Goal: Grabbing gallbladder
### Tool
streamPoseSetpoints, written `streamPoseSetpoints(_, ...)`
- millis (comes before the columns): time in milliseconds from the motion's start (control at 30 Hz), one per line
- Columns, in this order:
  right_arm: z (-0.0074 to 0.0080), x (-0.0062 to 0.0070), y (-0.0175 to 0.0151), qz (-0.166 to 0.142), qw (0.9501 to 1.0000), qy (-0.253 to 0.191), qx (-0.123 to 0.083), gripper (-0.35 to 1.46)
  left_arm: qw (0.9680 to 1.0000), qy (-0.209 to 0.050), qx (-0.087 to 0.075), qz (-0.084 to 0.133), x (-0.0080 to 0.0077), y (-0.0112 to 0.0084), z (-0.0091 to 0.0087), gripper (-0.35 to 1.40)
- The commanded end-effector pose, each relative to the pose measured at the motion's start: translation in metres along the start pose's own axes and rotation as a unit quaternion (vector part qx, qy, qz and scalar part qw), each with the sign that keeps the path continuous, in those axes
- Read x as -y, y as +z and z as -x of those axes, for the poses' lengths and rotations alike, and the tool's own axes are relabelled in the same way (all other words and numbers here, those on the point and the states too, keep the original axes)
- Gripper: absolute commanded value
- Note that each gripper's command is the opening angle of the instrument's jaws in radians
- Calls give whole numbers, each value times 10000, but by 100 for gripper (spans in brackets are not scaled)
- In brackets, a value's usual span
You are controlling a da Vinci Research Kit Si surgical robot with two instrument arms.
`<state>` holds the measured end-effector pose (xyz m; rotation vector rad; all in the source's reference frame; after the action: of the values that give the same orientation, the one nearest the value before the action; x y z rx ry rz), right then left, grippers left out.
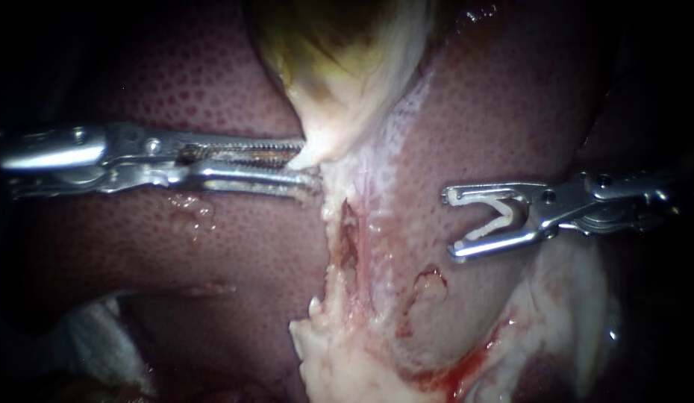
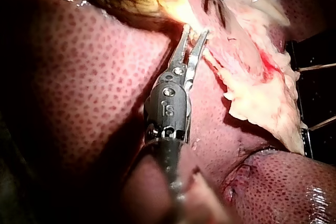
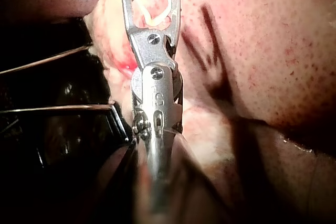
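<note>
The gallbladder (image 1: 339, 67) sits yellow-green at the top centre of the endoscope view. Its pale lower end is pinched between the nearly closed jaws of our left instrument (image 1: 311, 163). The endoscope view and the left wrist view both show the slim gap, filled by that tissue. Well apart over the liver (image 1: 213, 246), our right instrument (image 1: 451, 222) holds a white clip (image 1: 504, 218) between wide-spread jaws.

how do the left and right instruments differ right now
The left instrument has long toothed jaws lying nearly together; the right instrument has shorter jaws standing wide apart. The left instrument's jaws pinch the pale lower end of the gallbladder; the right instrument's hold a white clip and look clear of the liver beneath. Both are bare metal, lie about level and point toward each other.
</note>
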<state>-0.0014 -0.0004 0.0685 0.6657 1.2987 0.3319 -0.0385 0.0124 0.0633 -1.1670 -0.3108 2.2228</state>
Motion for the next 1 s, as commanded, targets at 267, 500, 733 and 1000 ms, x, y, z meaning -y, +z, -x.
streamPoseSetpoints(267,0,0,0,-2,10000,0,1,50,9998,-48,187,69,12,-9,9,-35)
streamPoseSetpoints(500,0,0,0,-2,10000,0,1,50,9996,-104,263,90,10,-19,8,-35)
streamPoseSetpoints(733,0,0,0,-2,10000,0,1,50,9995,-124,269,81,20,-47,1,-35)
streamPoseSetpoints(1000,0,0,0,-1,10000,0,1,50,9994,-209,258,-35,39,-79,-19,-35)
